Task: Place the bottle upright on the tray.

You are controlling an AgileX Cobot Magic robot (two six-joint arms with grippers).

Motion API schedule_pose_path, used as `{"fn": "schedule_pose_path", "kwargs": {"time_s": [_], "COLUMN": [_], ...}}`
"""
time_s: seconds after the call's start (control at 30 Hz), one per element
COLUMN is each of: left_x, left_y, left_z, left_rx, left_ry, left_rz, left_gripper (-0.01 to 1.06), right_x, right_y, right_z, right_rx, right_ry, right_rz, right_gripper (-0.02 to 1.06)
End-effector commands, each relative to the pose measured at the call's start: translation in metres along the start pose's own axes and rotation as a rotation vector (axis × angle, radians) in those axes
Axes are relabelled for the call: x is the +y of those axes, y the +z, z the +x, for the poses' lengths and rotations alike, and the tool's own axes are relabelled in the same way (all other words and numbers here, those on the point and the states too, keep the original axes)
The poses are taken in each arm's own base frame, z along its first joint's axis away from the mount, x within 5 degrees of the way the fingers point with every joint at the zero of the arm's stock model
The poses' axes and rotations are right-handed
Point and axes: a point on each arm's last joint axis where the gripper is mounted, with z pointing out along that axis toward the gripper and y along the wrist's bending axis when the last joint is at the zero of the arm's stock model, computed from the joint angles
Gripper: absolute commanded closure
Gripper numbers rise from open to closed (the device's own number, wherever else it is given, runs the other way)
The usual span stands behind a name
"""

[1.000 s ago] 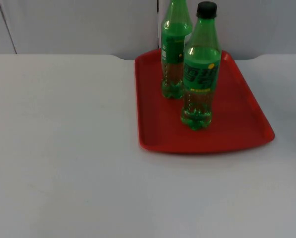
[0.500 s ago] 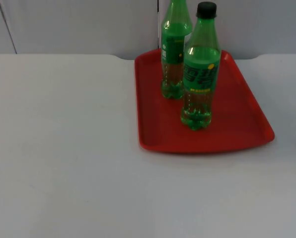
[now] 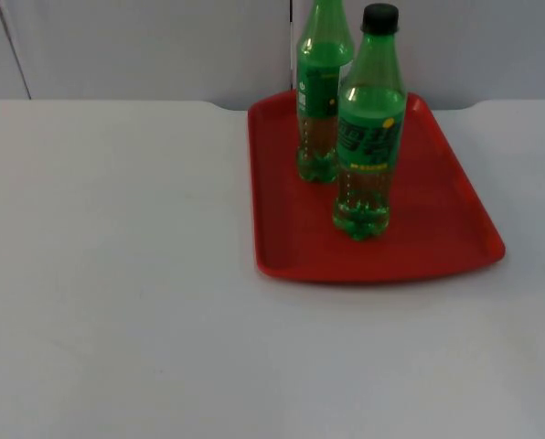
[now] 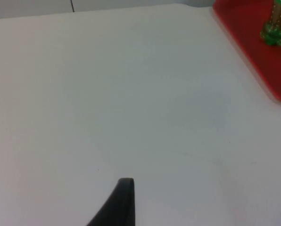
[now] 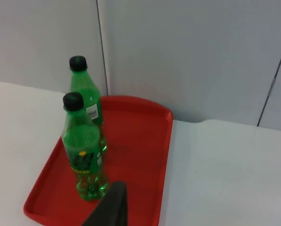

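A red tray (image 3: 437, 210) lies on the white table at the back right. Two green soda bottles stand upright on it, apart from each other. The nearer bottle (image 3: 368, 137) has a black cap and a green label; the farther bottle (image 3: 320, 101) stands behind it to the left. The right wrist view has both, the nearer bottle (image 5: 84, 150) and the farther bottle (image 5: 86, 96), on the tray (image 5: 140, 136). My right gripper (image 5: 112, 207) hangs high above the tray's near side. My left gripper (image 4: 124, 197) hovers over bare table, left of the tray's edge (image 4: 253, 52); a bottle base (image 4: 275, 30) stands on the tray.
The grey partition wall (image 3: 144, 46) closes the table at the back, just behind the tray. White table top (image 3: 117, 274) stretches to the left and in front of the tray.
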Motion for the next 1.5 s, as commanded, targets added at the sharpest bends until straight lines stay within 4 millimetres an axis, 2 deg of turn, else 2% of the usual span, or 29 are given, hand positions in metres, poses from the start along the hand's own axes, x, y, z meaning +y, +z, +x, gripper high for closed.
{"fn": "schedule_pose_path", "kwargs": {"time_s": [0.0,0.27,0.43,0.47,0.73,0.83,1.1,1.47], "left_x": [0.001,0.001,0.001,0.001,0.001,0.001,0.001,0.001], "left_y": [0.0,0.0,0.0,0.0,0.0,0.0,0.0,0.0], "left_z": [0.001,0.001,0.001,0.001,0.001,0.001,0.001,0.001], "left_rx": [-0.004,-0.004,-0.004,-0.004,-0.004,-0.004,-0.005,-0.005], "left_ry": [0.001,0.001,0.001,0.001,0.001,0.001,0.002,0.002], "left_rz": [-0.005,-0.005,-0.005,-0.005,-0.005,-0.005,-0.007,-0.007], "left_gripper": [0.03,0.03,0.03,0.03,0.03,0.03,0.03,0.03], "right_x": [0.001,0.003,0.005,0.005,0.01,0.011,0.011,0.008], "right_y": [-0.008,-0.037,-0.059,-0.059,-0.084,-0.084,-0.073,-0.07], "right_z": [0.008,0.036,0.063,0.063,0.1,0.109,0.127,0.132], "right_rx": [-0.006,0.007,0.005,0.005,-0.016,-0.022,0.11,0.143], "right_ry": [-0.01,-0.02,-0.02,-0.02,-0.004,-0.004,-0.008,-0.002], "right_rz": [-0.003,-0.009,-0.014,-0.014,-0.046,-0.046,-0.046,-0.016], "right_gripper": [-0.01,-0.01,-0.01,-0.01,-0.01,-0.01,-0.01,-0.01]}}
